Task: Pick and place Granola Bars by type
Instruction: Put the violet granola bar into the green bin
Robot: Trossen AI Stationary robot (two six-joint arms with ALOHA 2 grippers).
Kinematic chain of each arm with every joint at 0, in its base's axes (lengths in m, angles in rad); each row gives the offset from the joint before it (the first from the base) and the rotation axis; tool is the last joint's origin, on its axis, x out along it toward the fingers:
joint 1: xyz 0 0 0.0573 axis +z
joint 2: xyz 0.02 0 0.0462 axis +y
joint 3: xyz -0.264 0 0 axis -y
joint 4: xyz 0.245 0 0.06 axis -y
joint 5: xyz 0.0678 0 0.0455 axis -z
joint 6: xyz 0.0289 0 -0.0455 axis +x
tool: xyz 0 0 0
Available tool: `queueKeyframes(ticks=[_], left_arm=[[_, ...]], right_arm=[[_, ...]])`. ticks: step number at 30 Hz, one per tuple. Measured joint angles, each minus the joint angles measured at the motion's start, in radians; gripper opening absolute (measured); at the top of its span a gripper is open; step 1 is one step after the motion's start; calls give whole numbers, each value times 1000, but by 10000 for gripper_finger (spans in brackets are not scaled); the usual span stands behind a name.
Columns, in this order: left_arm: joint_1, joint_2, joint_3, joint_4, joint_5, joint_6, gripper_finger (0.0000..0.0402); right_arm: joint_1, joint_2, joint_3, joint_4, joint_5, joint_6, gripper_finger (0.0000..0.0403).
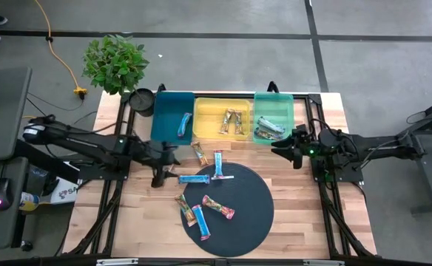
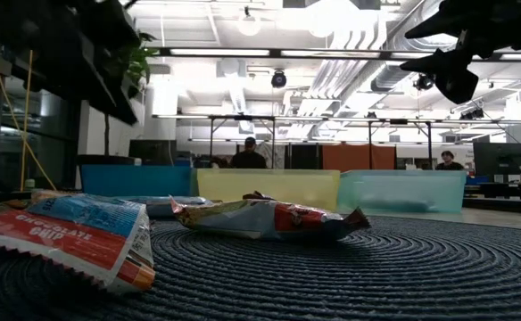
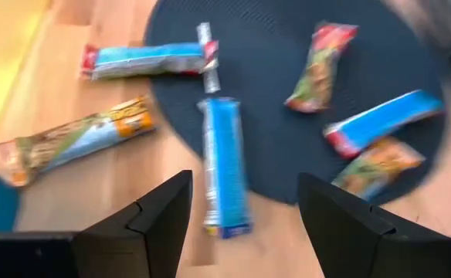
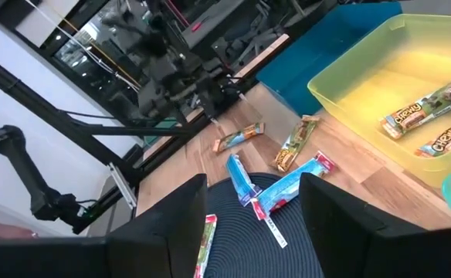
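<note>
From above, the left tool [image 1: 159, 177] is seen released and empty, just beside a blue bar [image 1: 193, 179] lying crosswise at the mat's [image 1: 253, 214] edge; the right tool [image 1: 284, 148] hangs released near the green tray [image 1: 273, 98].

At the left wrist, that bar [image 3: 224, 162] is framed between the open fingers, its long axis pointing away.

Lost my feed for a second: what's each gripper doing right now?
Left gripper: jaws open, empty, above a blue granola bar.
Right gripper: jaws open, empty.
</note>
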Motion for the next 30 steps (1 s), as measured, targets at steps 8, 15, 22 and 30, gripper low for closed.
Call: queueKeyframes(ticks=[8,15,22,30], left_arm=[[-15,239,12,28,-45,61,230],[-15,373,92,28,-45,101,230],[-15,456,162,21,-34,157,230],[-15,550,226,-34,-72,149,230]], right_arm=[[0,0,0,0,-8,11,191],[0,0,0,-1,-19,10,191],[0,0,0,-1,-30,8,191],[0,1,0,-1,-49,8,191]])
